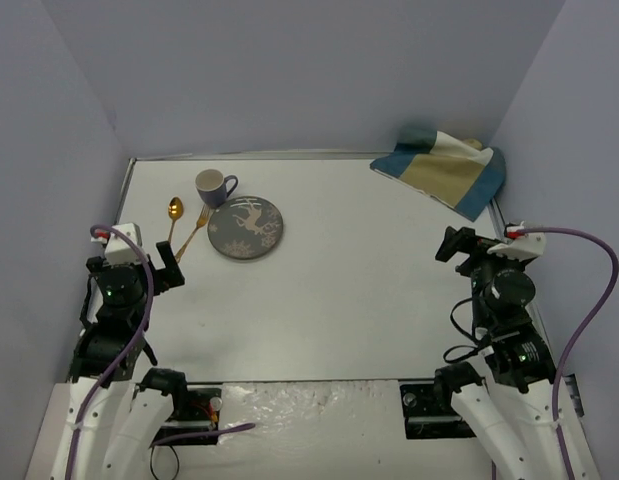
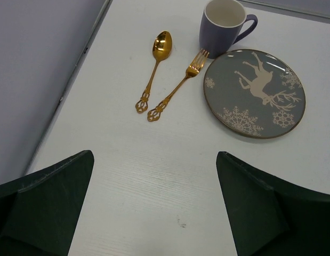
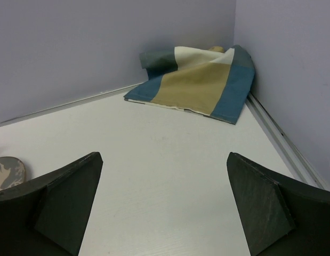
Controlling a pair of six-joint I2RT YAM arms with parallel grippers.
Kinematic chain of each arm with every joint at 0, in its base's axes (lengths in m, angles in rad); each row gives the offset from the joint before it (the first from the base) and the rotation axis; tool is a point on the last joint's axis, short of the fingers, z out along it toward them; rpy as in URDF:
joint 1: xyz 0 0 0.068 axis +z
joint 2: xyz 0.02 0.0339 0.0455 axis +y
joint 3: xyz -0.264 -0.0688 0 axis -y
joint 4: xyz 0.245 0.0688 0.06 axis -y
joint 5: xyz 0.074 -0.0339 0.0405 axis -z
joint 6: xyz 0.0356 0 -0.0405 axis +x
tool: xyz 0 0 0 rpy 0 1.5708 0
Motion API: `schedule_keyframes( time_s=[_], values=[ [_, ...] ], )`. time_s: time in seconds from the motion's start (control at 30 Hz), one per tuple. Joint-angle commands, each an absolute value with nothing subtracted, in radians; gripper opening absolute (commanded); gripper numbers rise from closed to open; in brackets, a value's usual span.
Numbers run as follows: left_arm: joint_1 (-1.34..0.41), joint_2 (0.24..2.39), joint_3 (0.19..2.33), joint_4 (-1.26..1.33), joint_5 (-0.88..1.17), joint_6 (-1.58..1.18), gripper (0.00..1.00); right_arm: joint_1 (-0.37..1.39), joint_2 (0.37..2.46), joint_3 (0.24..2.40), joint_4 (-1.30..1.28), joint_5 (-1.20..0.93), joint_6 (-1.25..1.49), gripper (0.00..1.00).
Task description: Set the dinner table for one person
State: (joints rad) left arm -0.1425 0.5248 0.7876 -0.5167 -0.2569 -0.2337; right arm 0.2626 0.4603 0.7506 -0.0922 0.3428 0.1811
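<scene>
The white dinner table [image 1: 359, 270] fills the top view. At its far left lie a grey plate with a white deer [image 1: 246, 227], a purple mug [image 1: 214, 187], a gold spoon [image 1: 173, 216] and a gold fork [image 1: 193, 234]. The left wrist view shows the plate [image 2: 255, 92], mug [image 2: 223, 28], spoon [image 2: 152, 70] and fork [image 2: 178, 86] ahead of my left gripper [image 2: 154, 170], which is open and empty. A blue-and-tan striped placemat [image 1: 444, 171] lies crumpled in the far right corner, also in the right wrist view [image 3: 199, 81]. My right gripper [image 3: 163, 173] is open and empty.
Purple walls enclose the table on the left, back and right. Metal edge rails [image 3: 276, 141] run along the table sides. My left gripper [image 1: 164, 268] stands near the left edge and my right gripper [image 1: 459, 245] near the right edge.
</scene>
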Motion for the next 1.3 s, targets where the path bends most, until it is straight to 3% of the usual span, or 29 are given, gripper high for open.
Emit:
schedule_keyframes(
  time_s=[0.0, 0.13, 0.3, 0.47, 0.8, 1.07, 1.27],
  values=[
    [-0.135, 0.640, 0.869, -0.501, -0.199, -0.270, 0.97, 0.267, 0.604, 0.836, -0.084, 0.441, 0.291, 1.00],
    [-0.139, 0.729, 0.927, -0.528, -0.162, -0.282, 0.97, 0.266, 0.748, 0.873, -0.083, 0.521, 0.444, 1.00],
    [-0.157, 0.809, 0.971, -0.533, -0.164, -0.272, 0.97, 0.221, 1.078, 1.036, -0.141, 0.613, 0.573, 1.00],
    [-0.182, 0.800, 0.921, -0.509, -0.196, -0.270, 0.97, 0.062, 1.398, 1.229, -0.164, 0.443, 0.666, 1.00],
    [-0.209, 0.801, 0.903, -0.546, -0.262, -0.267, 0.97, -0.081, 1.937, 1.548, -0.176, 0.550, 0.682, 1.00],
    [-0.210, 0.831, 0.905, -0.561, -0.281, -0.267, 0.97, -0.132, 2.127, 1.661, -0.176, 0.624, 0.703, 1.00],
    [-0.209, 0.845, 0.907, -0.567, -0.282, -0.267, 0.97, -0.164, 2.228, 1.723, -0.175, 0.567, 0.665, 1.00]
  ],
)
